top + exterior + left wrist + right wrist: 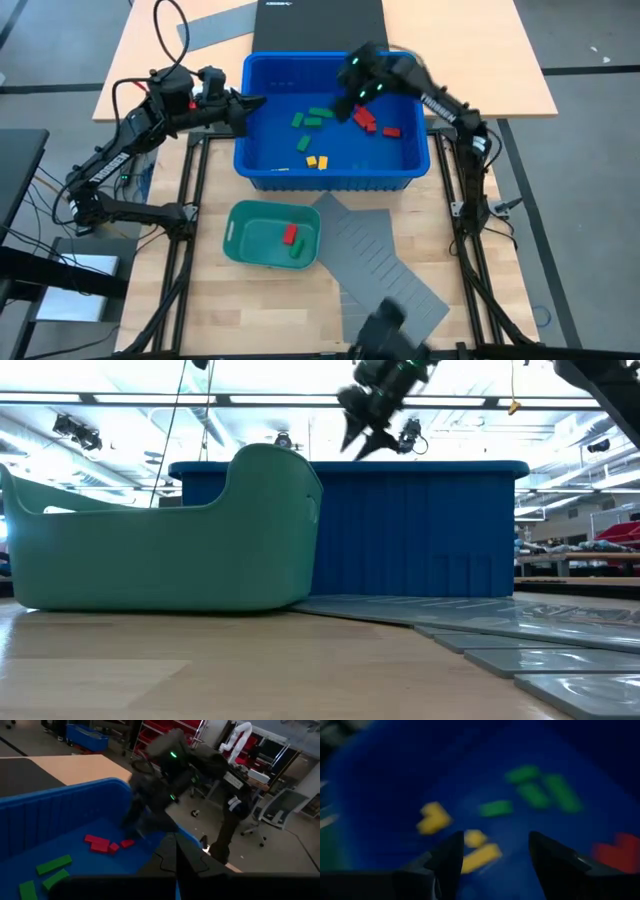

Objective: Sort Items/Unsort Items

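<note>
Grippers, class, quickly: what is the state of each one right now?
Left gripper: shut, holding nothing, at the blue bin's left rim.
Right gripper: open, empty, above the blocks in the bin.

**Count on the table**

One blue bin (262, 160) holds about four green blocks (312, 122), four red blocks (365, 119) and three yellow blocks (316, 161) (some blurred, so roughly); one teal tray (240, 235) holds one red block (291, 234) and one green block (296, 250); several grey divider sheets (385, 270); two arms
</note>
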Motion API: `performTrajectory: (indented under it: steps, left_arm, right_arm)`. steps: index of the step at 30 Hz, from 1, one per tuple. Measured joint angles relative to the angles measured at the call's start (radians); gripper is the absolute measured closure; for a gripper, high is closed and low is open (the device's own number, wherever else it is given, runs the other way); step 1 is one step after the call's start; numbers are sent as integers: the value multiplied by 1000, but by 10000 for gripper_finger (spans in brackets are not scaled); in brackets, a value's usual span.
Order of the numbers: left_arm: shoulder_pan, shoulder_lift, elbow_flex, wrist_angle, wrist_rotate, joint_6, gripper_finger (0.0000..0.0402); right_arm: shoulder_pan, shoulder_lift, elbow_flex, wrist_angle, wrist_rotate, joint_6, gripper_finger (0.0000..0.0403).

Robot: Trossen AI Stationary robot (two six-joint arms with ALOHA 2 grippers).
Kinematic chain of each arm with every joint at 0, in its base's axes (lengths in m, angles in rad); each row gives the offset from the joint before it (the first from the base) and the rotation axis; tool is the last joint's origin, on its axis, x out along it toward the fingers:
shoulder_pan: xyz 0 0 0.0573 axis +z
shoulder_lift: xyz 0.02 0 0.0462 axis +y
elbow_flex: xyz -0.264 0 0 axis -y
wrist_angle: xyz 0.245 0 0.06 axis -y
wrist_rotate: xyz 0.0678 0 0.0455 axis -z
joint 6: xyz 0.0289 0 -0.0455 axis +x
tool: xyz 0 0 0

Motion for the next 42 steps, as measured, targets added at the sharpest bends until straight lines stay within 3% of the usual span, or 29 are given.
performTrajectory:
  steps: [8, 12, 24, 42]
  left_arm:
    - [0, 18, 0, 9, -89, 1, 401]
    - [0, 36, 0, 29, -121, 2, 401]
    - [0, 112, 0, 79, -122, 1, 401]
    - [-2, 112, 0, 77, -104, -7, 401]
  right_arm:
    - [-230, 4, -91, 10, 51, -7, 157]
    - [-283, 5, -197, -9, 67, 95, 145]
    - [-294, 6, -506, 162, 130, 196, 131]
    - [-291, 21, -756, 435, 174, 288, 163]
